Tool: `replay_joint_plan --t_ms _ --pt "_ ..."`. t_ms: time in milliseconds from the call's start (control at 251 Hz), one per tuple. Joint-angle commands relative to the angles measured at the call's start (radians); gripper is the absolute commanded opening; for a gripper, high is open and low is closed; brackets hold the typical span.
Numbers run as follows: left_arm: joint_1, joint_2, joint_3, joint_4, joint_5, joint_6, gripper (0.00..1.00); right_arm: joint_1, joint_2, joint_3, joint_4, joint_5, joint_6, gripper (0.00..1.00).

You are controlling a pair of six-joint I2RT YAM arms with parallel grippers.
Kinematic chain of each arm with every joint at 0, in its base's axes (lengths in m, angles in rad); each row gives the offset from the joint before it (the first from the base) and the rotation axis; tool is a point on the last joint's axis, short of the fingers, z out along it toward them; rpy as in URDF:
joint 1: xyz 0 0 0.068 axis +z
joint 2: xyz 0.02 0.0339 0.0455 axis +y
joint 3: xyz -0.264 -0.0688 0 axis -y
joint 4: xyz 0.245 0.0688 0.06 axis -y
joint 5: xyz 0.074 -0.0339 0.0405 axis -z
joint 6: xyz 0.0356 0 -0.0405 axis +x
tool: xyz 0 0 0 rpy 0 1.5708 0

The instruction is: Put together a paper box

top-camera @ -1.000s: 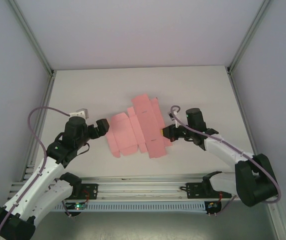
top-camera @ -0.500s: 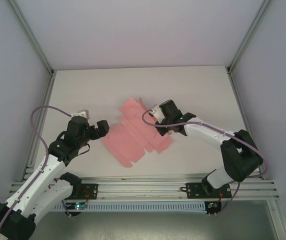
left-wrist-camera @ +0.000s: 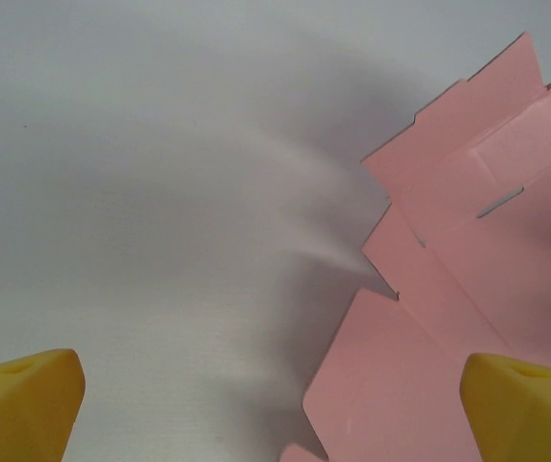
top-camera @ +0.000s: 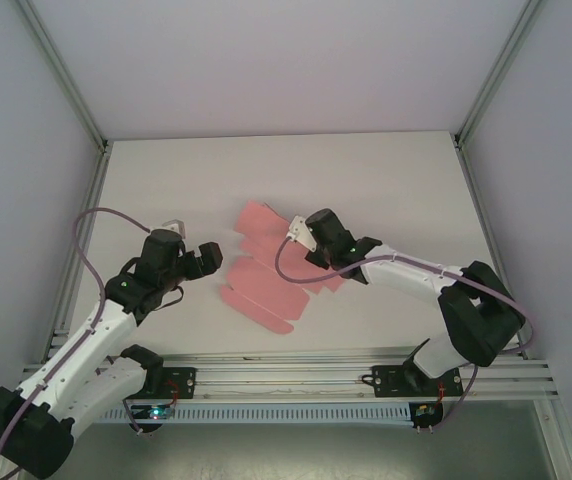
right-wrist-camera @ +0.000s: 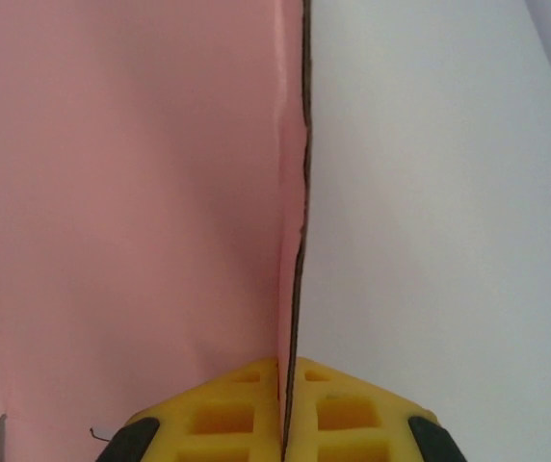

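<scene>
You have one paper box [top-camera: 263, 272] to deal with, a single pink die-cut sheet not yet folded into a box. It lies on the white table [top-camera: 166, 180] between the two arms, near the middle and a little toward the near edge, with part of it lifted off the surface on the right side.

Your right gripper [top-camera: 316, 246] is on the sheet's right-hand part. From the right wrist its two yellow fingers [right-wrist-camera: 227, 419] are pressed together on one raised panel of the paper box [right-wrist-camera: 131, 192], which you see edge-on as a thin dark line running up from between them, pink to its left and bare table [right-wrist-camera: 430, 192] to its right.

Your left gripper [top-camera: 206, 260] sits just beside the sheet's left edge, apart from it. From the left wrist its two fingers [left-wrist-camera: 25, 404] are spread wide with nothing between them. Ahead of the left gripper [left-wrist-camera: 275, 409] you see bare table [left-wrist-camera: 160, 192] on the left and the flaps of the paper box [left-wrist-camera: 468, 289] on the right, one flap with a rounded corner nearest you
</scene>
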Motion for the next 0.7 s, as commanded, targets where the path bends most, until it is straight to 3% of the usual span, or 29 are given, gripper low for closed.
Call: replay_joint_plan --t_ms 0,423,599,694 --pt "-0.001 0.002 0.031 0.036 0.013 0.008 1.0 0.037 -0.047 -0.047 0.111 0.034 -0.111 0.0" --pt "-0.002 0.08 0.102 0.075 0.087 0.04 1.0 0.095 -0.018 -0.097 0.248 0.113 -0.248 0.0" --pt "-0.001 0.181 0.225 0.063 0.126 0.123 1.0 0.096 -0.004 -0.095 0.253 0.089 -0.261 0.0" --pt "-0.001 0.268 0.327 0.017 0.091 0.145 1.0 0.099 -0.006 -0.092 0.253 0.081 -0.271 0.0"
